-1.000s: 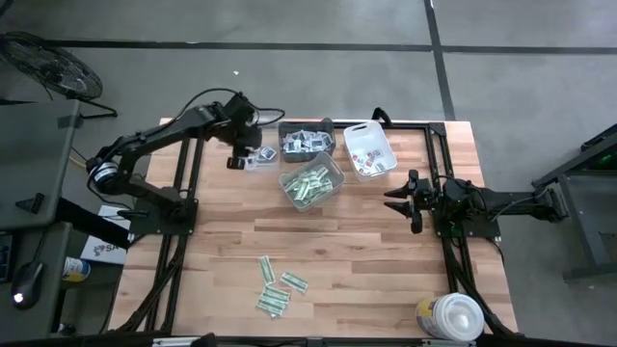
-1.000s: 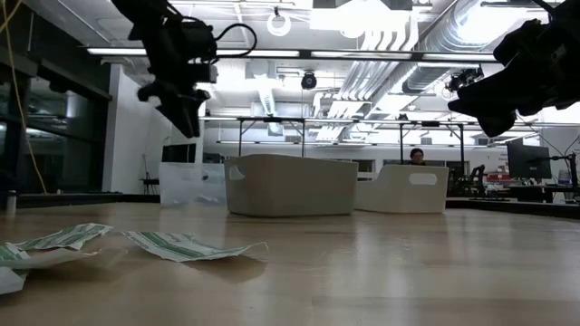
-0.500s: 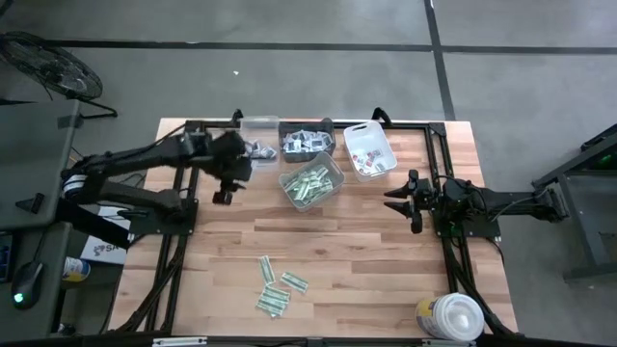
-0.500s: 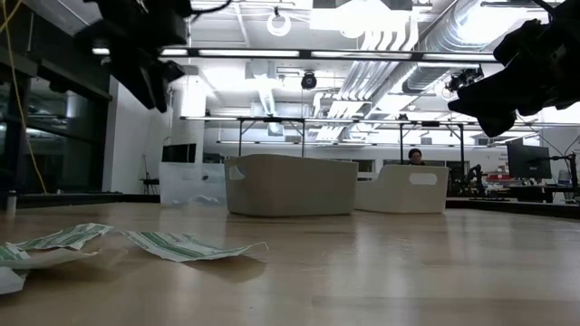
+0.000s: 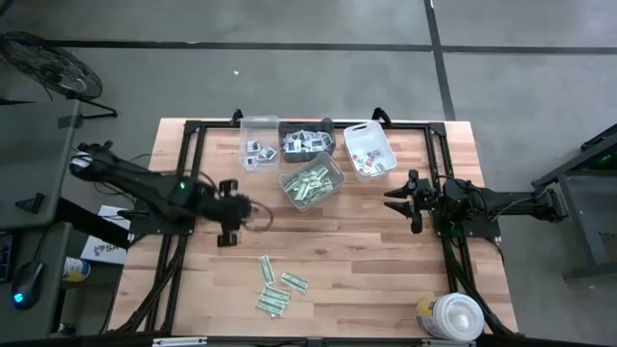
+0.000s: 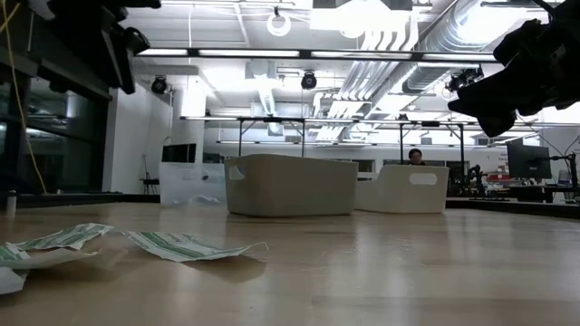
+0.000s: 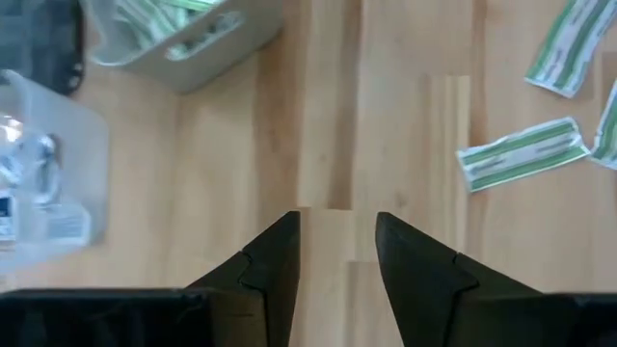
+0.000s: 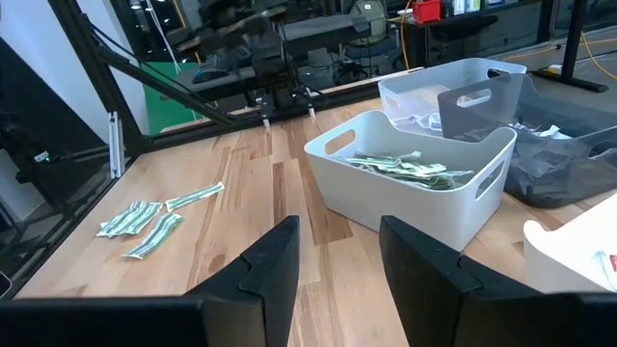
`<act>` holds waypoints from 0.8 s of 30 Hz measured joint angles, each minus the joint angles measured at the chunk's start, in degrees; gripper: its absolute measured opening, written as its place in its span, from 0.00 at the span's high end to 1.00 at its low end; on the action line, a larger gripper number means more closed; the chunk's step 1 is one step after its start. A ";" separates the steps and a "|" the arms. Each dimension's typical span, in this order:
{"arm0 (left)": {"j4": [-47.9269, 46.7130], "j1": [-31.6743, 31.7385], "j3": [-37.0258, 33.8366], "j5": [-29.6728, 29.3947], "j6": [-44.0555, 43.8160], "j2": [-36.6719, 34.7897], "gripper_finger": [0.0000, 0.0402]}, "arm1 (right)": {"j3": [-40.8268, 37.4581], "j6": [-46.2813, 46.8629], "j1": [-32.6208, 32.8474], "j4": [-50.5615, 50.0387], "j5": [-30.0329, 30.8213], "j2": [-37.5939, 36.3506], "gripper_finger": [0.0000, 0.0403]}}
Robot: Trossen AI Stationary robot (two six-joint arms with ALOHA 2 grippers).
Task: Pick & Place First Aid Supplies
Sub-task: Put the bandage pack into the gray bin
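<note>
- Carrying everything on a wooden surface: four bins grouped at its far edge, loose green-and-white strips lying near its front edge.
- Holding more strips in the grey bin, squarish packets in the clear bin.
- Hovering between bins and loose pile: the left gripper, fingers parted with nothing between them, bare wood below.
- Lying closest to the left gripper, toward the front edge and slightly to the robot's right: the strips, long axes running at mixed slants.
- Waiting well apart at the right side: the right gripper, fingers spread and empty, pointing toward the grey bin.
</note>
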 joint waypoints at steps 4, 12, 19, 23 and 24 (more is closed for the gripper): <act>2.72 -6.16 0.00 -2.81 -5.58 5.21 0.66 | 0.00 0.00 0.01 -0.02 0.00 0.00 0.65; 11.26 -11.80 0.00 -2.21 -11.71 17.35 0.66 | 0.00 0.00 0.00 -0.01 0.00 -0.01 0.65; 16.82 -12.02 0.02 5.07 -15.15 24.46 0.66 | 0.00 0.00 0.02 -0.01 0.00 0.00 0.65; 19.69 -12.02 0.02 6.40 -17.65 27.19 0.66 | 0.00 0.00 0.00 0.00 0.00 0.02 0.65; 20.31 -12.02 0.02 6.65 -18.33 27.63 0.66 | 0.00 0.00 0.02 -0.02 0.02 0.00 0.65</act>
